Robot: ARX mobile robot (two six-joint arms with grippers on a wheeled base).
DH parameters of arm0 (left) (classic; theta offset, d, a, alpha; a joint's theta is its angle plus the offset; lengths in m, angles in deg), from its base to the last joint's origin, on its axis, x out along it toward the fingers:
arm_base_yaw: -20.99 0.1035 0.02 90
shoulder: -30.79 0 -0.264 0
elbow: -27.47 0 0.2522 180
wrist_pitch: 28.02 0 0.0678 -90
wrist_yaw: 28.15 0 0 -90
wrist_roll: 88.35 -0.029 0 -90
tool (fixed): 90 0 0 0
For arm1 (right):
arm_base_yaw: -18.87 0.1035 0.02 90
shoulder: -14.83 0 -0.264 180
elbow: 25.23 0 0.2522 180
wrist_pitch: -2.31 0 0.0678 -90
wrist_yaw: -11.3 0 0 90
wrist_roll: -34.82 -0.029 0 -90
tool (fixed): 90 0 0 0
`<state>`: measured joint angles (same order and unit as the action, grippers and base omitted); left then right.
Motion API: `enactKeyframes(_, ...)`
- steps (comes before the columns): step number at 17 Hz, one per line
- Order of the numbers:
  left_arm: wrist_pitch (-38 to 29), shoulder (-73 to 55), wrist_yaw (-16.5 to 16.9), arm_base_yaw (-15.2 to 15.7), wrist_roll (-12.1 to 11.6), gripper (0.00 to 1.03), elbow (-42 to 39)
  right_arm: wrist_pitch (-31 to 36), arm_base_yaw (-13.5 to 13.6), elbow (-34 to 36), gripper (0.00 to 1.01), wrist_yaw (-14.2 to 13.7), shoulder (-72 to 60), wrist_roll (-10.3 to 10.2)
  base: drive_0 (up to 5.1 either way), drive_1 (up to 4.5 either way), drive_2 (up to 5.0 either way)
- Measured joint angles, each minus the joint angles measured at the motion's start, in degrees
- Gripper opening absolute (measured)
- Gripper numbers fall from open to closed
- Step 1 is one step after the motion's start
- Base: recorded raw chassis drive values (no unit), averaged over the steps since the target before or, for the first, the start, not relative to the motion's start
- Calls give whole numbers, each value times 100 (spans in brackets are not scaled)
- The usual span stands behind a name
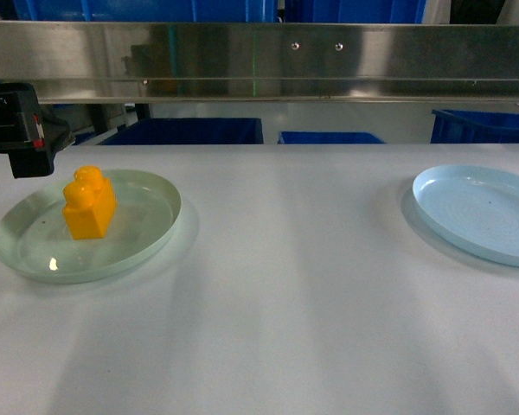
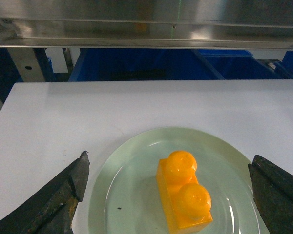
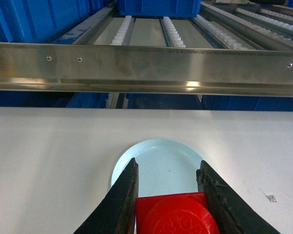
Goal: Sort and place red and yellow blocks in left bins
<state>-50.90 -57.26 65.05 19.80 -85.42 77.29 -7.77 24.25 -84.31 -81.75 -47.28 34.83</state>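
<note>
White surface [image 1: 277, 285] fills the near ground, with a steel rail [image 1: 259, 60] across the back and blue crates [image 1: 186, 131] beyond and below it. On the left sits a pale green plate [image 1: 147, 229]; a pale blue plate [image 1: 476, 212] lies well apart on the right. The yellow block [image 1: 90, 204] stands upright on the green plate, studs up. The left pincer [image 2: 171, 195] hangs spread wide to either side of it, not touching. The right pincer [image 3: 168, 187] clamps the red block [image 3: 176, 214] above the blue plate.

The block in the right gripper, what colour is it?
Red, clamped in the right gripper; the right wrist view shows it best.
</note>
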Motion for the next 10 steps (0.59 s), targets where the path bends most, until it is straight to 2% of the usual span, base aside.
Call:
enactKeyframes(7,0,0,0,0,0,98,0,28,9,9,29,-24,61,-24,0,0,0)
enactKeyframes(10,0,0,0,0,0,98,0,129,-101,9,29,-90,57,-24,0,0,0)
